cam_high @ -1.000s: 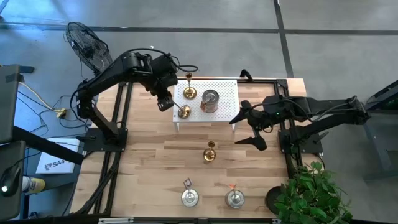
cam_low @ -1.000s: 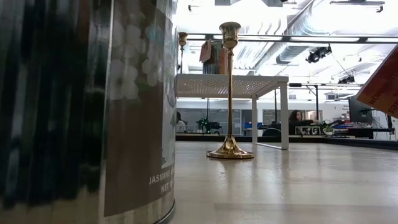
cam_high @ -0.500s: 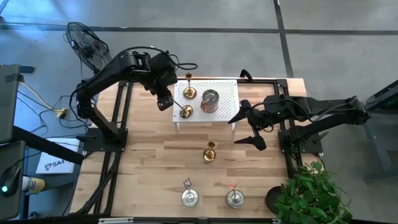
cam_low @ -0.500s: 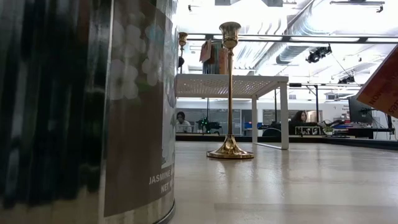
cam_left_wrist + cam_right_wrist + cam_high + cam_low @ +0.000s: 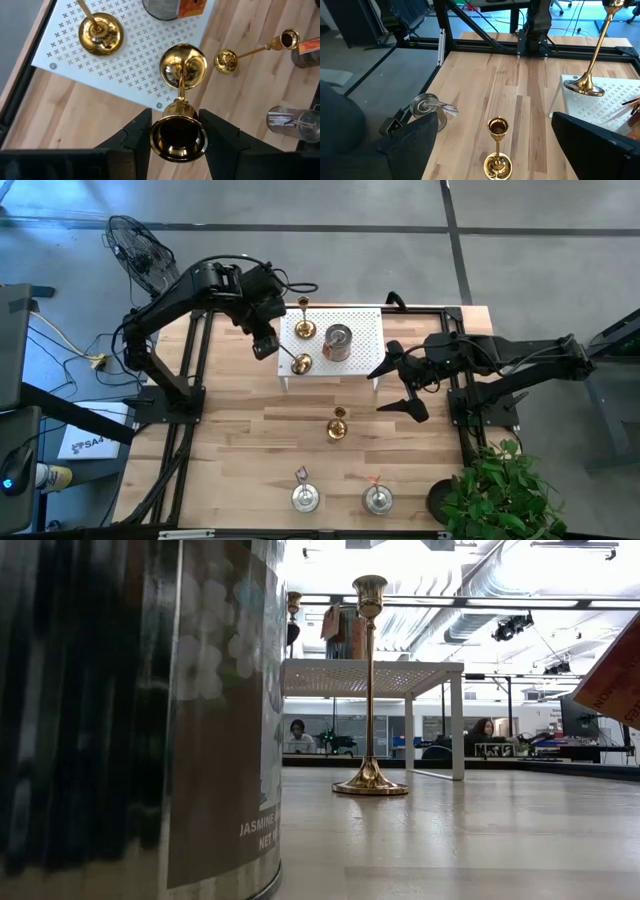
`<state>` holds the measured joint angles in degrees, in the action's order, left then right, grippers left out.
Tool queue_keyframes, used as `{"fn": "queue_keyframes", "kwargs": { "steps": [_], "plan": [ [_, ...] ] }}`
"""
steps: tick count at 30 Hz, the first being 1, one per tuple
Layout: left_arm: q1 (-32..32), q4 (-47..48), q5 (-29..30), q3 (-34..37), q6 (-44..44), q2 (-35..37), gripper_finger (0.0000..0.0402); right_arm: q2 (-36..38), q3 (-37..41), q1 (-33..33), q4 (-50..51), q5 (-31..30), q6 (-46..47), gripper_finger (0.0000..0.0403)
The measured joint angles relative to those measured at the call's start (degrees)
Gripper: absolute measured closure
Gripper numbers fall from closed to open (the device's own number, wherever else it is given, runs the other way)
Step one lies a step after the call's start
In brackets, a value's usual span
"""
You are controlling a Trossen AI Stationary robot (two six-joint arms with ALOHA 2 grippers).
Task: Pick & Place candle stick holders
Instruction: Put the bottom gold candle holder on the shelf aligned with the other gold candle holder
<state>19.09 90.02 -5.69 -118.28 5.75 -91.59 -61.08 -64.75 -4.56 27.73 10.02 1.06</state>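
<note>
My left gripper [image 5: 265,343] is shut on a gold holder [image 5: 181,75] at the left end of the white perforated rack [image 5: 355,325]. The holder tilts, and its round base [image 5: 301,363] is at the rack's near left corner. A second gold holder [image 5: 304,328] and a squat silvery tin [image 5: 338,343] stand on the rack. A third gold holder [image 5: 337,425] stands on its base on the table. Two silvery tins [image 5: 305,498] [image 5: 377,498] sit near the front edge. My right gripper [image 5: 388,388] is open and empty, right of the rack. My left gripper pinches the gold holder's top cup [image 5: 177,137] between its two fingers [image 5: 137,137], one on each side. The fingers come slanting down from the table's left. The stem runs away from the gripper, down to the base [image 5: 182,67] over the rack's corner; whether the base rests there I cannot tell.
In the low view a silvery tin [image 5: 140,710] fills the left foreground, and the rack [image 5: 370,675] stands on legs behind the table's gold holder [image 5: 370,690]. A potted plant [image 5: 495,490] is at the near right corner. Bare wood lies between the rack and the front tins.
The held gold holder's base has crept a little toward the rack's near edge and the table's right. My left gripper has stayed about where it was, still shut on the cup.
</note>
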Motion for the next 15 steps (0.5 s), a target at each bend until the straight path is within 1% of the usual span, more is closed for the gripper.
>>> {"fn": "queue_keyframes", "kwargs": {
  "steps": [4, 11, 13, 15],
  "plan": [
    [0.0, 0.0, 0.0, 0.0, -1.0, -0.1, 0.0266, 0.0, 0.0, 0.0, 0.0, -0.8, 0.0, 0.0018],
    [-2.3, 0.0, -0.1, 0.0, -1.0, -1.9, 0.0266, 0.0, 0.0, 0.0, 0.0, -2.8, -0.1, 0.0018],
    [-3.0, 0.0, 0.8, -0.1, -1.0, -2.4, 0.0266, 0.0, 0.0, 0.0, 0.1, -3.0, -0.7, 0.0018],
    [-3.1, -0.6, 0.4, 0.0, -1.0, -2.7, 0.0266, -0.1, 0.0, 0.0, 0.3, -3.0, -1.1, 0.0018]
  ]
}}
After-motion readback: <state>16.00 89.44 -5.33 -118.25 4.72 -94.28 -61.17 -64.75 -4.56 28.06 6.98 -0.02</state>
